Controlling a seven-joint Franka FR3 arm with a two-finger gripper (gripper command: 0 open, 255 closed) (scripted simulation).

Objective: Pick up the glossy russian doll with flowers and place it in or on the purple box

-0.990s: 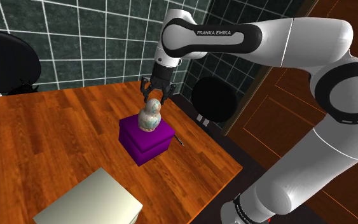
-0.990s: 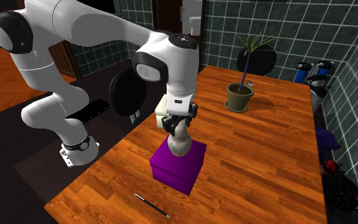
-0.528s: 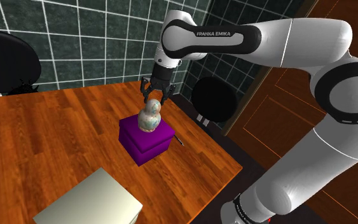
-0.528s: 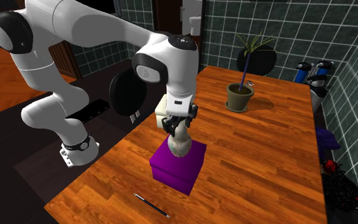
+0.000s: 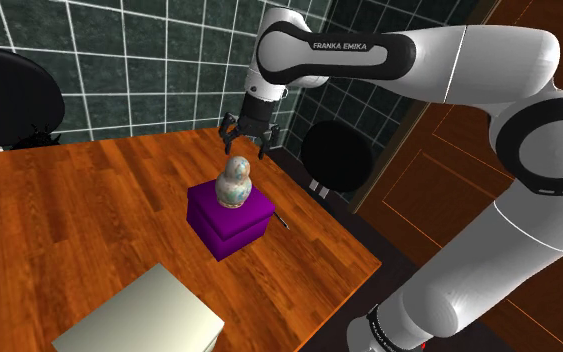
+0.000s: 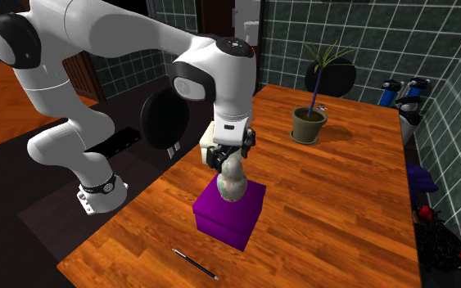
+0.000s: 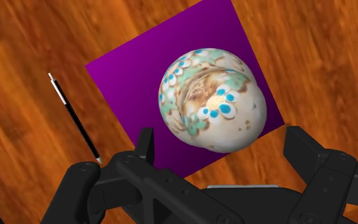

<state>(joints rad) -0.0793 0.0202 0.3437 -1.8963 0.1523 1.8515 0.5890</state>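
Note:
The russian doll (image 5: 235,181), cream and glossy with teal and blue flowers, stands upright on top of the purple box (image 5: 231,228) near the wooden table's edge. My gripper (image 5: 246,144) hangs open just above the doll's head, touching nothing. In the second exterior view the doll (image 6: 231,178) rests on the box (image 6: 228,217) with the gripper (image 6: 227,154) right over it. Along the wrist view, the doll (image 7: 212,98) sits on the box lid (image 7: 126,83), and the gripper (image 7: 225,149) has its fingers spread wide on either side.
A black pen (image 6: 194,263) lies on the table beside the box. A potted plant (image 6: 309,123) stands farther along the table. A pale box (image 5: 144,320) sits at the near end. A black round chair (image 5: 334,155) stands just past the table edge.
The fingers have opened and let go of the doll, and the hand has risen a little. The doll stays standing on the purple box.

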